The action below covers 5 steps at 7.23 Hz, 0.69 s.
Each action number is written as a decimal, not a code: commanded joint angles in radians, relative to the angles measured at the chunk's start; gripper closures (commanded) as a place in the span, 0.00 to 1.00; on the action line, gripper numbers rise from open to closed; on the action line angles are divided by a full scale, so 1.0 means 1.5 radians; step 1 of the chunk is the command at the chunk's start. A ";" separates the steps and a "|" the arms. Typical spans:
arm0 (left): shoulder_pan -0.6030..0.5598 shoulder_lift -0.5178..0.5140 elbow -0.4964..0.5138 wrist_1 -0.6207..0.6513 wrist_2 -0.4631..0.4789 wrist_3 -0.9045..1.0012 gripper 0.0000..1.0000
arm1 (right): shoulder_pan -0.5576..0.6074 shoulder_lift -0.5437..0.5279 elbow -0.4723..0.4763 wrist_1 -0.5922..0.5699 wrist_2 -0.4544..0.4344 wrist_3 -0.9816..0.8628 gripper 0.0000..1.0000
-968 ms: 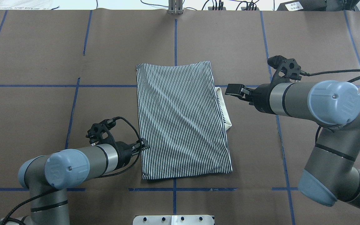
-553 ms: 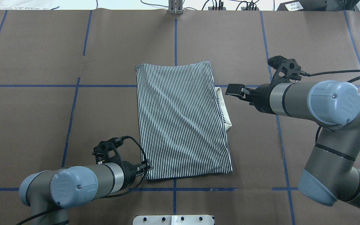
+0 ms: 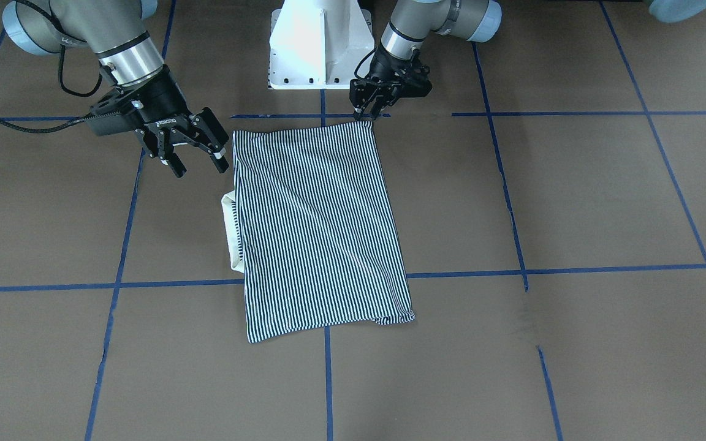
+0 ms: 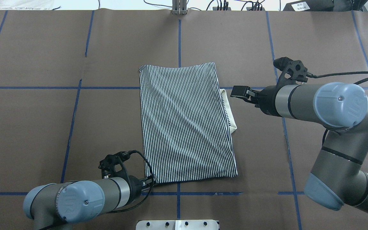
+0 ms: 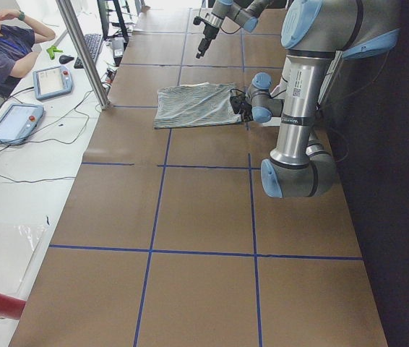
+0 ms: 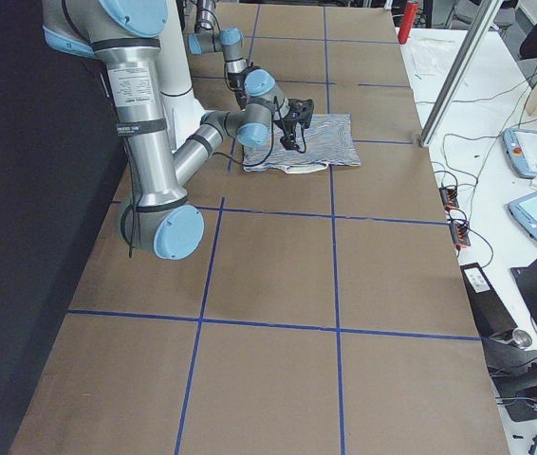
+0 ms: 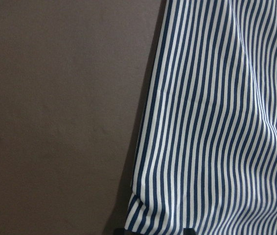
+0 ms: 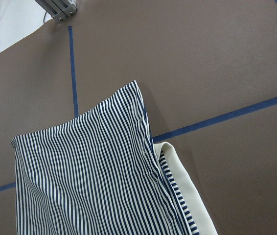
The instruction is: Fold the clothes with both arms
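Note:
The striped shirt [image 4: 184, 124] lies folded into a flat rectangle at the table's middle, and its cream collar [image 4: 230, 111] pokes out from the right edge. My left gripper [image 4: 150, 182] sits low at the shirt's near-left corner. In the left wrist view that corner of the shirt [image 7: 217, 122] lies between the two spread fingertips, so the gripper is partly open. My right gripper [image 3: 197, 160] hovers open just off the shirt's right edge, beside the collar [image 3: 228, 233], holding nothing. The right wrist view shows the shirt's far-right corner [image 8: 94, 176] and the collar [image 8: 187, 191].
Brown paper with blue tape lines [image 4: 179, 38] covers the table. The white pedestal base [image 3: 319, 43] stands at the near edge. A metal post [image 5: 82, 50], control tablets [image 5: 51, 81] and a seated person [image 5: 2, 50] are beyond the far side.
My left arm has slid along the shirt's left edge toward the robot, from mid-edge down to the near-left corner. The right arm and the shirt have stayed put.

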 commanded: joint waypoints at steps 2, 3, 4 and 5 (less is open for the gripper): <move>0.000 0.000 0.007 0.000 0.002 0.001 0.50 | 0.000 0.000 -0.001 0.000 -0.001 0.001 0.00; 0.001 0.000 0.008 0.000 0.002 0.001 0.50 | 0.000 -0.001 -0.005 0.000 -0.002 0.001 0.00; 0.000 -0.001 0.012 0.000 0.002 0.001 0.50 | 0.000 -0.001 -0.007 0.000 -0.002 0.001 0.00; 0.001 -0.001 0.012 0.000 0.003 0.001 0.51 | 0.000 -0.001 -0.007 0.000 -0.002 0.001 0.00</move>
